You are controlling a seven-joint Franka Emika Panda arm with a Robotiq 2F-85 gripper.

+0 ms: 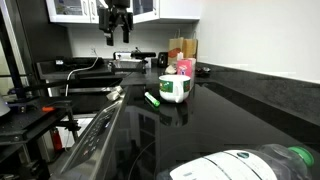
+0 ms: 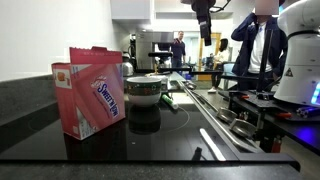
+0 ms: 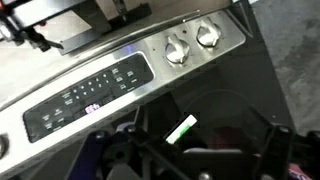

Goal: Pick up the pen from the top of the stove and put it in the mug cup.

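The short green pen (image 1: 152, 99) lies on the glossy black stove top (image 1: 140, 135), just beside the white mug with a green band (image 1: 174, 89). Both also show in an exterior view, the pen (image 2: 168, 100) to the right of the mug (image 2: 145, 90). My gripper (image 1: 118, 22) hangs high above the stove, well clear of the pen, open and empty; it also shows at the top of an exterior view (image 2: 204, 20). In the wrist view the pen (image 3: 181, 130) lies far below between my spread fingers (image 3: 200, 165), near the stove's control panel (image 3: 90, 90).
A pink box (image 2: 92, 90) stands next to the mug, seen behind it in an exterior view (image 1: 184, 68), with brown containers (image 1: 180, 47) further back. Two knobs (image 3: 192, 42) sit on the stove front. A white and green object (image 1: 255, 165) lies near the camera. A person (image 2: 258, 45) stands beyond the robot.
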